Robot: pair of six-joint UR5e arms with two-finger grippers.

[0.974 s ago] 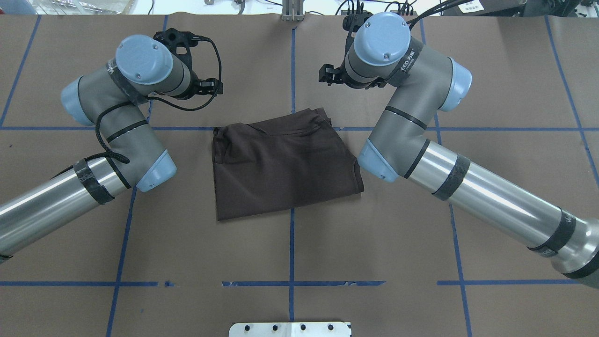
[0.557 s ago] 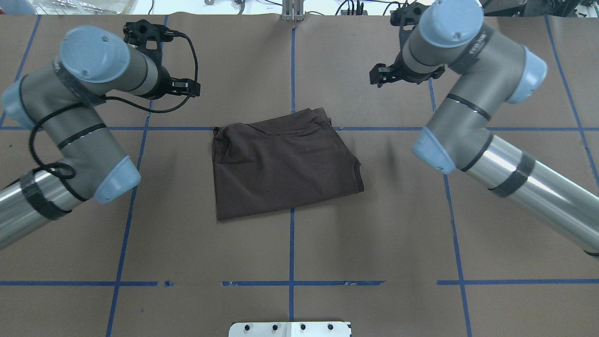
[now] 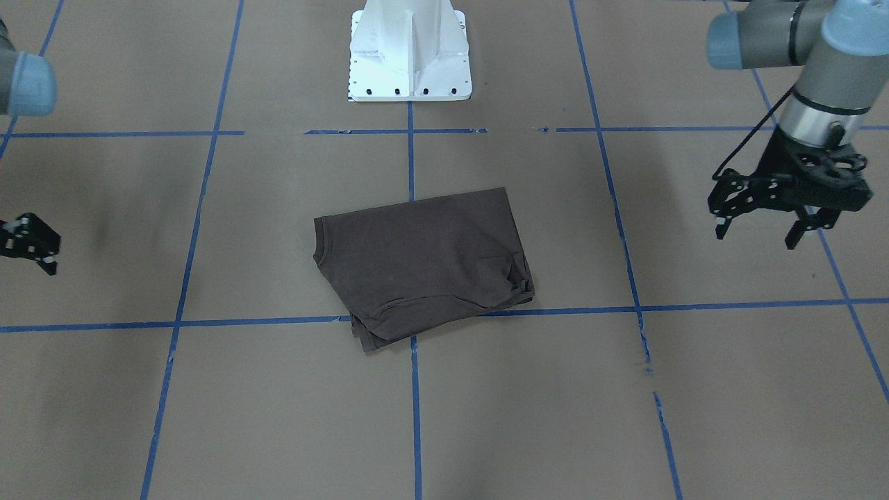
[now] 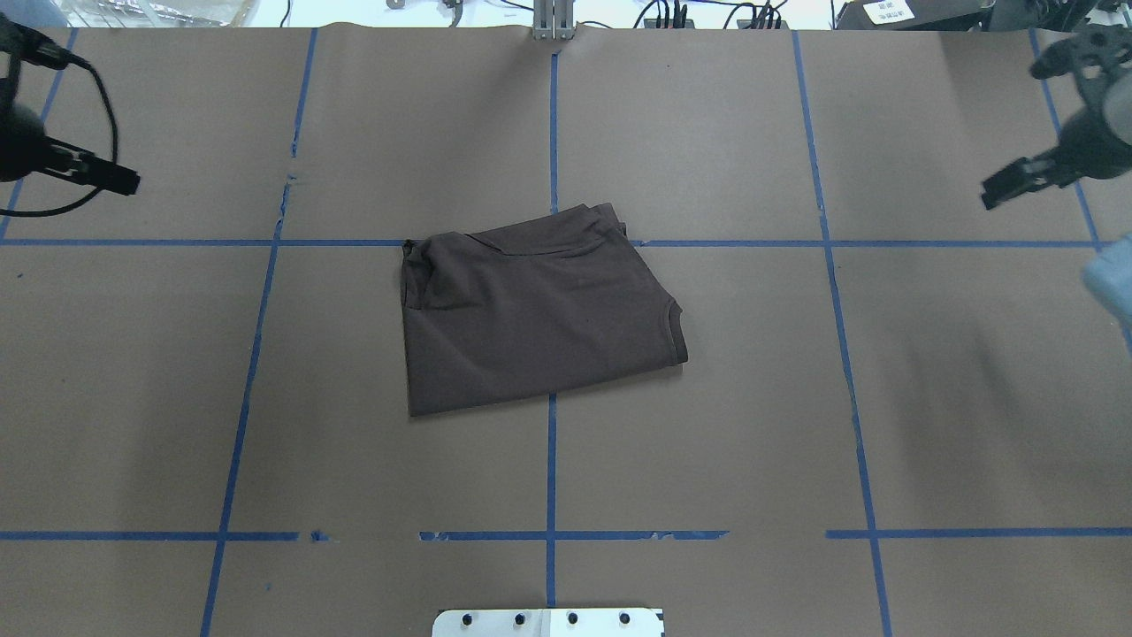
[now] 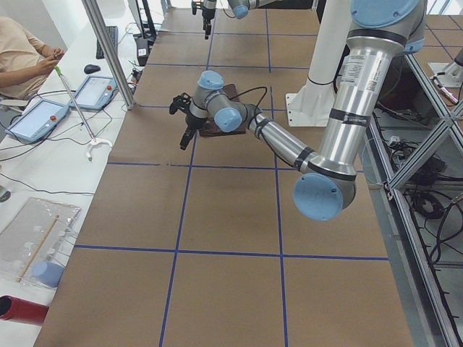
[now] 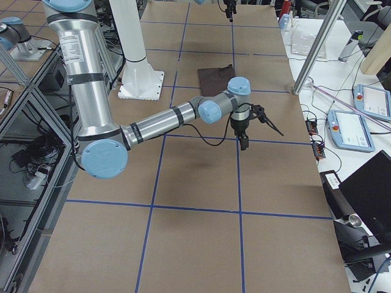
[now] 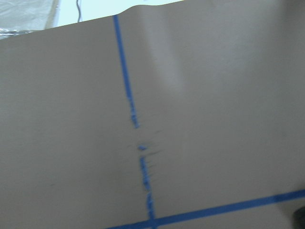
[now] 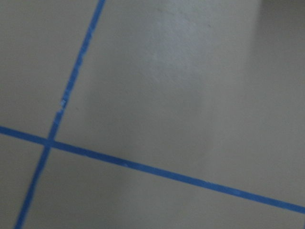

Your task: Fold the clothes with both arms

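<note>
The dark brown T-shirt (image 4: 531,310) lies folded into a rough rectangle at the table's middle, collar side to the top in the overhead view. It also shows in the front view (image 3: 424,264). My left gripper (image 3: 755,239) hangs open and empty above the table, far to the shirt's left, and sits at the overhead view's left edge (image 4: 106,124). My right gripper (image 4: 1010,133) is open and empty at the far right edge. Only part of it shows in the front view (image 3: 31,243). Neither gripper touches the shirt.
Brown paper with blue tape grid lines (image 4: 551,460) covers the table. The white pedestal base (image 3: 410,55) stands at the robot's side. An operator (image 5: 22,50) and tablets (image 5: 40,116) are beyond the far edge.
Both arms have swung outward from beside the shirt to the table's left and right edges. The shirt has not moved.
</note>
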